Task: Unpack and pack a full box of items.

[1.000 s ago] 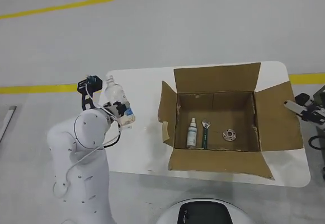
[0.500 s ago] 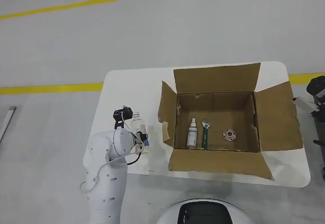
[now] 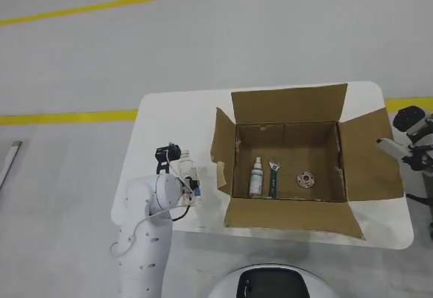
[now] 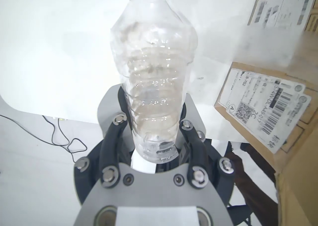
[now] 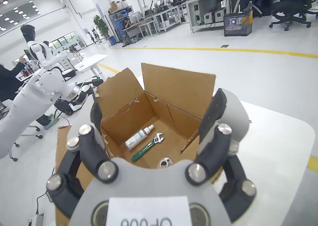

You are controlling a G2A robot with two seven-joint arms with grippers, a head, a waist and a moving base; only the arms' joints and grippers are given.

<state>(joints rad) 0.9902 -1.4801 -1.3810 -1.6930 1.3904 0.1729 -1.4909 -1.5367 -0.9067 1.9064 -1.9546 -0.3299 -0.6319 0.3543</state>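
**benchrat:** Top view first. Which step are we on?

**torque_tom:** Looks like the unpack half to me. The left claw [image 3: 189, 177] has a clear plastic bottle [image 3: 186, 162] out over the white tabletop [image 3: 171, 119], just beside the left flap of the open box [image 3: 289, 104]. Inside the box there's a spray bottle [image 3: 255, 177], a wrench [image 3: 273, 177] right next to it, and a small metal flange [image 3: 303, 179] a little apart. The right claw [image 3: 416, 146] sits off past the box's right flap.

**benchrat:** Does the left wrist view show a proper grip?

**torque_tom:** Yep. Both fingers are closed in on the bottle's lower end and the cap points away from the wrist. The tabletop is behind it and the box's labelled side is close by. I can't tell if the bottle is touching the tabletop yet.

**benchrat:** And the right wrist view?

**torque_tom:** That claw is spread wide with nothing in it, looking down into the box at the three leftover items.

**benchrat:** So what's next?

**torque_tom:** My guess is it sets the bottle down clear of the flap, lets go, then backs off without knocking it. It's light and round, so it'll probably roll if it's laid on its side. After that the right side could go into the box. The wrench and spray bottle are tight together, so picking one of them cleanly will need care.
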